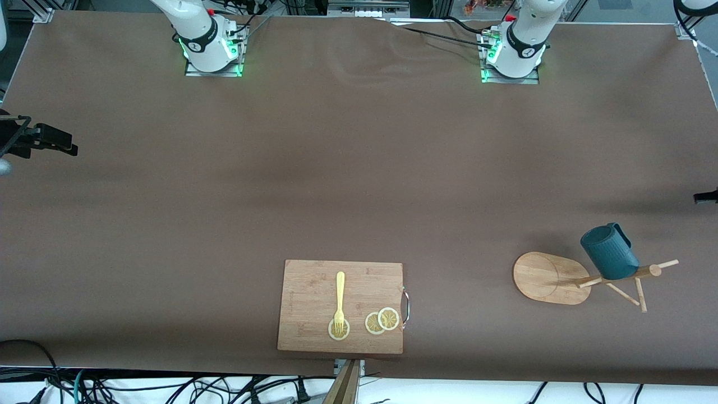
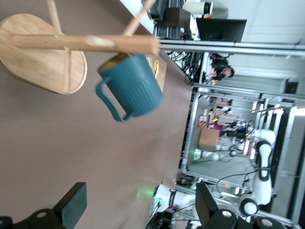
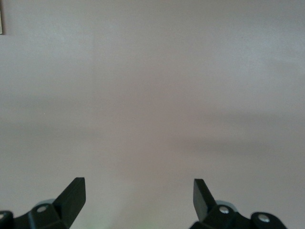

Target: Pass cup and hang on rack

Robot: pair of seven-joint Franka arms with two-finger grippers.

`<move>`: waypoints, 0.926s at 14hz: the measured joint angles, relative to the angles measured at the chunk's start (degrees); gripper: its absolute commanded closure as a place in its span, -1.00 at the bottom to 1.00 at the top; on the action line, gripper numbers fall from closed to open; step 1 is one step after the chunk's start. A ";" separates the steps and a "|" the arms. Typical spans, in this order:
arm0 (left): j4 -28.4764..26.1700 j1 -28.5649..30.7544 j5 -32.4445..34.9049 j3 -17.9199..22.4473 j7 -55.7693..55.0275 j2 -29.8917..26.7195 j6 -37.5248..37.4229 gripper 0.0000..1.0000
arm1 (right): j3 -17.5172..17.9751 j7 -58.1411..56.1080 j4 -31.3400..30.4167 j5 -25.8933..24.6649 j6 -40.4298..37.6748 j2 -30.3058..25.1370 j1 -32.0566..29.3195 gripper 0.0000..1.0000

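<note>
The dark teal cup rests on the wooden rack near the top of its post, toward the left arm's end of the table. Its mouth is against the post and its handle sticks out free. The left wrist view shows the cup under the rack's post. My left gripper is open and empty; only its tip shows in the front view. My right gripper is open and empty over bare cloth at the right arm's end.
A rectangular cutting board lies near the table's front edge in the middle. It carries a yellow fork and lemon slices. Brown cloth covers the table.
</note>
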 measured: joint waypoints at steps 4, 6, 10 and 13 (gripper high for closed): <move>0.12 0.29 6.30 -0.39 0.00 -7.47 -1.77 -1.00 | -0.03 0.00 0.00 0.00 0.04 0.13 -0.01 -1.00; 0.17 -1.51 11.11 -0.64 -0.01 -11.90 -2.29 -1.00 | -0.04 0.00 0.00 0.00 0.19 0.16 -0.02 -1.00; -0.29 -8.44 22.45 -0.80 -2.42 -20.78 -3.08 -1.00 | -0.12 0.02 0.00 0.27 1.76 0.17 -0.06 -1.00; -2.28 -16.35 29.38 -0.99 -10.39 -25.62 -3.09 -1.00 | -0.19 0.05 0.00 1.41 3.24 0.37 -0.08 -1.00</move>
